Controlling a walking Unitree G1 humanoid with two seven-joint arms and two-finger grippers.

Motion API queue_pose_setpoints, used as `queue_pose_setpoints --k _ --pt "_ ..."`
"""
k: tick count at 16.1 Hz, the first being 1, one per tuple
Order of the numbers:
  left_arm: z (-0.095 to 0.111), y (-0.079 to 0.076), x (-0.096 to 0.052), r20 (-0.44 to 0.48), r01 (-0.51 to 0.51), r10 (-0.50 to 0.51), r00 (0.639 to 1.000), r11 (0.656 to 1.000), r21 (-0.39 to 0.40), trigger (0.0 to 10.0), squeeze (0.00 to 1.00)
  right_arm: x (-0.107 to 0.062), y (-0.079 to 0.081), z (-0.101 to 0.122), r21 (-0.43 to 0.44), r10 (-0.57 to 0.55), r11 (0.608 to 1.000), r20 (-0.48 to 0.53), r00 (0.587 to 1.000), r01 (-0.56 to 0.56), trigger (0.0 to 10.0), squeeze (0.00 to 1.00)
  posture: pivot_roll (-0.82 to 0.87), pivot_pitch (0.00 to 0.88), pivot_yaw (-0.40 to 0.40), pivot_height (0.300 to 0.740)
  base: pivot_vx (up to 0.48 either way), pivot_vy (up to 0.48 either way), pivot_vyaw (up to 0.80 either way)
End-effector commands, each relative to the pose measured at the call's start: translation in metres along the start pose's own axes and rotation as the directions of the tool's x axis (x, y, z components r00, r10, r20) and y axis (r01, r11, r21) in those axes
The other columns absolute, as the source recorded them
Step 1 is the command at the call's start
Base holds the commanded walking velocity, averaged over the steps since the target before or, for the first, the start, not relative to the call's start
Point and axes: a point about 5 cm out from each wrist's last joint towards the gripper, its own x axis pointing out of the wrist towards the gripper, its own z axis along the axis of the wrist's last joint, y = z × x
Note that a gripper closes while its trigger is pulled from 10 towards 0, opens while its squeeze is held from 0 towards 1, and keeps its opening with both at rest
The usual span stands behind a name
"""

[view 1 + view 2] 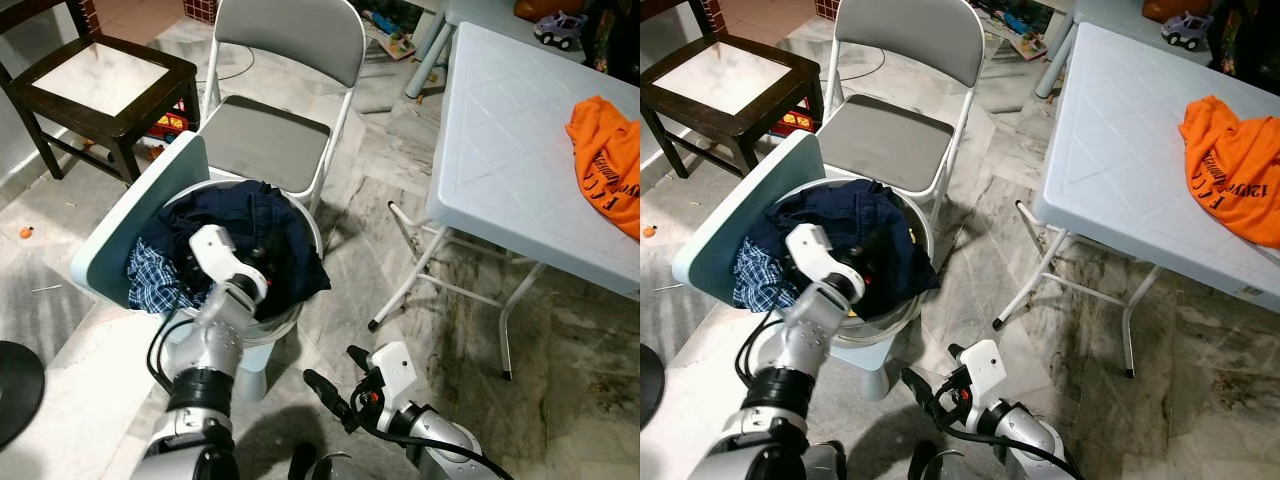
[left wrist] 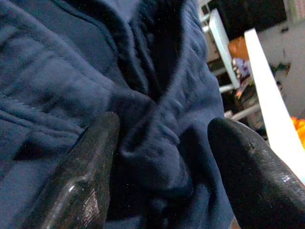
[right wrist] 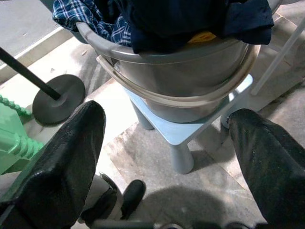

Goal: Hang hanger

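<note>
Right gripper (image 1: 335,392) spread, idle; left gripper (image 2: 162,157) spread around navy garment (image 1: 270,235); lettering unreadable.

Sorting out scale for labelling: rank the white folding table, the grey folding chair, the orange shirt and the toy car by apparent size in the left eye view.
1. white folding table
2. grey folding chair
3. orange shirt, partly cut by the frame edge
4. toy car, farthest away, so its true size is unsure

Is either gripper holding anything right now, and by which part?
Nothing held yet. The left gripper is open around a fold of the navy garment in the bucket; the right gripper hangs open.
</note>
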Motion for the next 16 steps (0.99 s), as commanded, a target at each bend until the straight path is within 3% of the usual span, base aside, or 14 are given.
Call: queue_pose_setpoints --k 1,3,4,7,8,9,16 --pt "-0.003 0.006 -0.003 0.005 -0.036 0.036 0.999 0.997 0.071 10.0 1.0 -0.006 -0.005 -0.003 -0.002 -0.027 1.0 -0.009 1.0 0.027 10.0 0.0 0.24 0.206 -0.208 0.74 0.0 0.0 0.0" --pt "0.015 0.019 -0.006 0.104 -0.141 0.123 0.987 0.973 0.182 10.0 1.0 -0.005 -0.005 -0.002 -0.003 -0.024 1.0 -0.01 1.0 0.024 10.0 0.0 0.25 0.207 -0.211 0.74 0.0 0.0 0.0" --pt "0.017 0.022 -0.006 0.103 -0.184 0.168 0.98 0.968 0.17 10.0 1.0 -0.005 -0.004 -0.002 -0.004 -0.021 1.0 -0.011 1.0 0.021 10.0 0.0 0.25 0.208 -0.216 0.74 0.0 0.0 0.0" --pt "0.008 0.013 -0.006 0.064 -0.148 0.142 0.988 0.982 0.119 10.0 1.0 -0.005 -0.004 -0.001 -0.01 -0.01 1.0 -0.015 1.0 0.01 10.0 0.0 0.25 0.208 -0.222 0.74 0.0 0.0 0.0" --pt "0.003 0.009 -0.005 0.051 -0.145 0.141 0.989 0.986 0.084 10.0 0.72 -0.004 -0.004 0.0 -0.013 -0.008 1.0 -0.014 1.0 0.007 10.0 0.0 0.25 0.205 -0.222 0.74 0.0 0.0 0.0" --pt "0.001 0.008 -0.004 0.047 -0.153 0.15 0.988 0.985 0.077 10.0 0.0 -0.004 -0.004 0.001 -0.015 -0.007 1.0 -0.013 1.0 0.007 10.0 0.0 0.25 0.203 -0.221 0.74 0.0 0.0 0.0" --pt "0.001 -0.001 -0.015 0.023 -0.139 0.137 0.99 0.985 0.104 10.0 0.0 -0.005 -0.002 0.001 -0.004 -0.018 1.0 -0.006 1.0 0.018 10.0 0.0 0.25 0.209 -0.209 0.74 0.0 0.0 0.0"
